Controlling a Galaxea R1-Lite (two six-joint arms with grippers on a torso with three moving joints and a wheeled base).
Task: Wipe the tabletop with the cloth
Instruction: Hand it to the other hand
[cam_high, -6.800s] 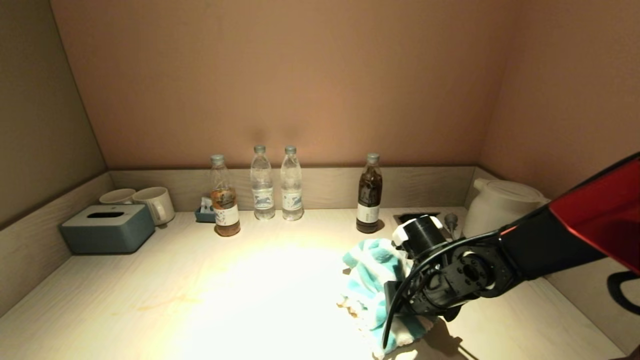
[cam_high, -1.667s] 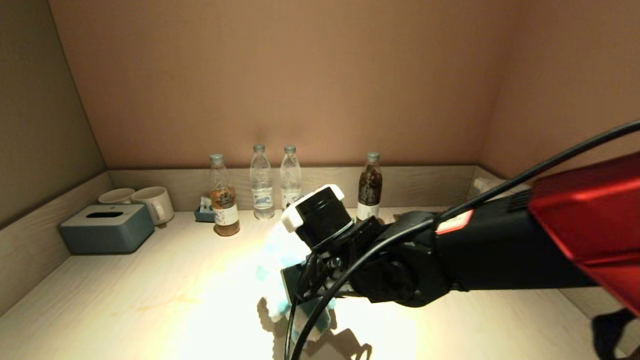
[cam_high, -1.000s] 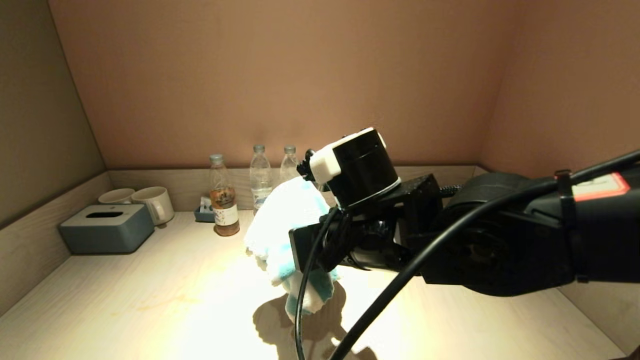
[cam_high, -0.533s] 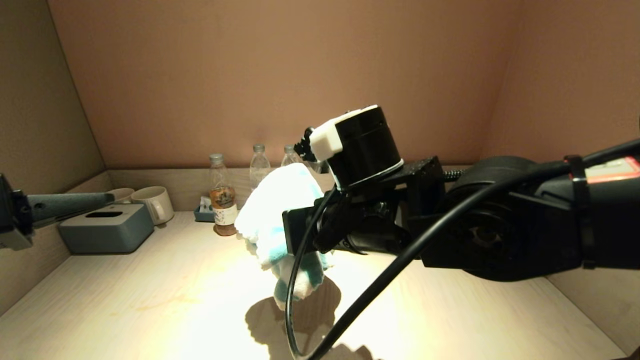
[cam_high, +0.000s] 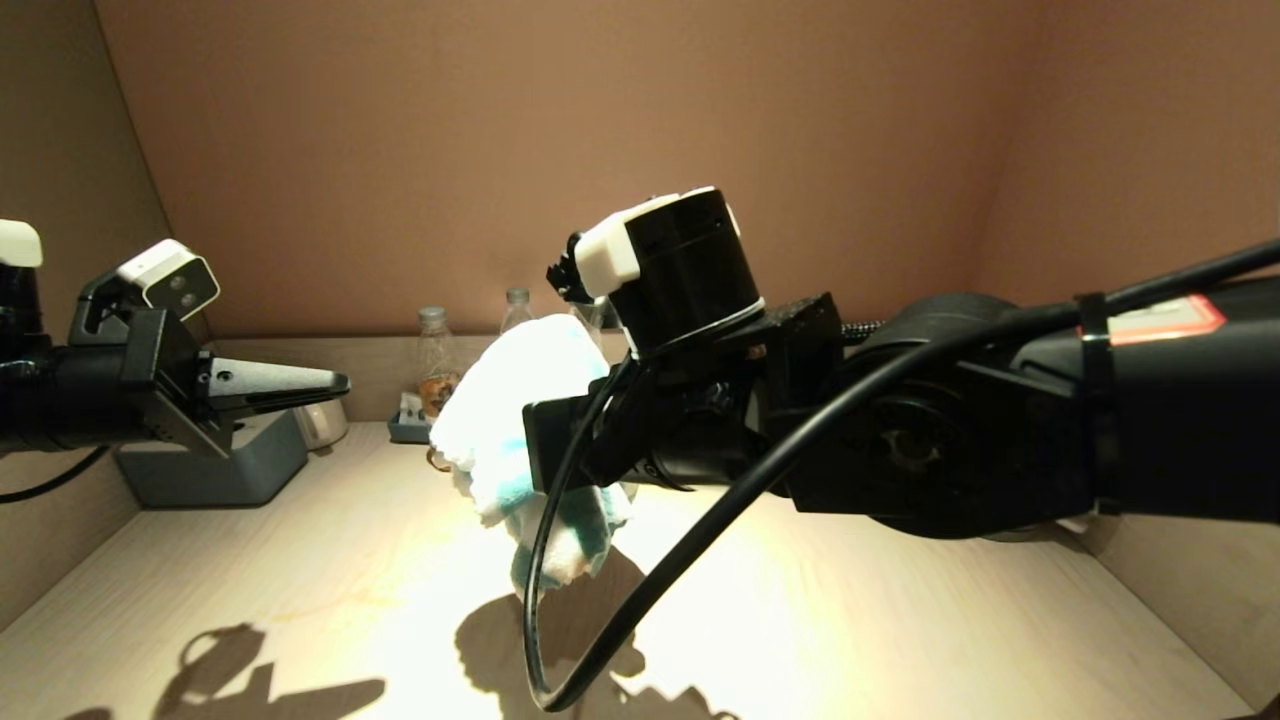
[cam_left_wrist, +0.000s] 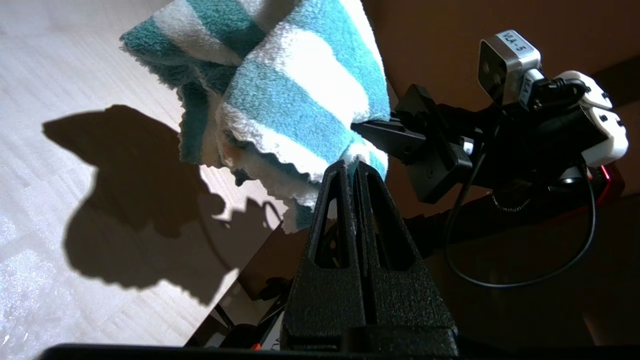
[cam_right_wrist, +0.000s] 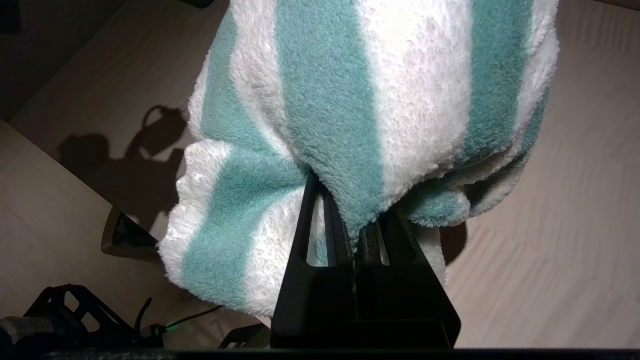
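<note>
- Cloth (cam_high: 520, 440) hangs clear of the tabletop (cam_high: 300, 600), over the middle of the bench, bunched, with its lower folds dangling above its own shadow.
- My right gripper (cam_right_wrist: 356, 210) has its fingers clamped tight on a fold of the cloth; the right wrist view shows the teal and white stripes spilling over both fingers.
- The right arm reaches in from the right edge, well above the surface, and blocks much of the back row.
- My left gripper (cam_high: 335, 381) sits near the left edge, held off the bench and pointing toward the cloth; in the head view a gap shows between its tip and the cloth.
- In the left wrist view its fingers (cam_left_wrist: 345, 200) are pressed together, with the scalloped cloth hem seeming just at the tips; no fabric is pinched there.
- Near the back-left corner stand a tissue box (cam_high: 240, 465) and a mug (cam_high: 322, 423).
- Two bottles (cam_high: 436, 355) show along the back edge behind the cloth.
</note>
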